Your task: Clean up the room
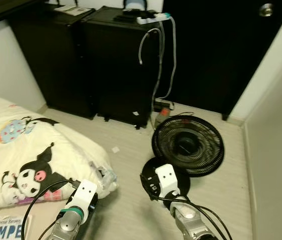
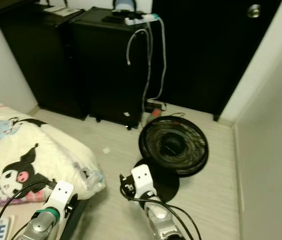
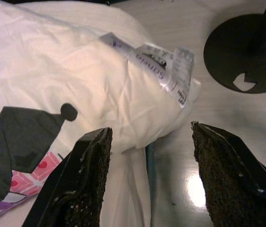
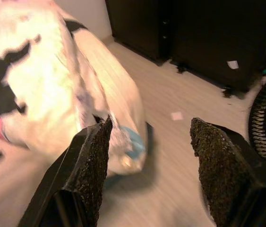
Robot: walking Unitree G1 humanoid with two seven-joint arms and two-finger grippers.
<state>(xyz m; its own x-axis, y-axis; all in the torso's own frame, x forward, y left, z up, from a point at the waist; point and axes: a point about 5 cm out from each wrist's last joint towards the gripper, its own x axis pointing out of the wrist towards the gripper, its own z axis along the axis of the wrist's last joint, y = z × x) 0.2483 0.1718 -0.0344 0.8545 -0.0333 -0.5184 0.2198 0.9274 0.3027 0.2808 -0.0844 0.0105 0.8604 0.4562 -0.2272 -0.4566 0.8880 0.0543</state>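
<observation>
We hold both grippers, left (image 3: 147, 177) and right (image 4: 149, 172), fingers spread and empty, aiming at the plastic wrapper (image 3: 163, 71) at four o'clock on the quilt (image 1: 25, 160).

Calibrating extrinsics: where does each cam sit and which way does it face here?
Left eye: on the head, looking forward and down at the floor fan, bedding and black cabinets; both forearms show at the bottom.
Right eye: same head, same scene, shifted sideways.
Left wrist: looks along the left claw, open, at the crinkled wrapper on the bedding edge and the fan's base.
Right wrist: looks along the right claw, open, at the blurred bedding, floor and cabinets.
Shared: all four show the bedding.
</observation>
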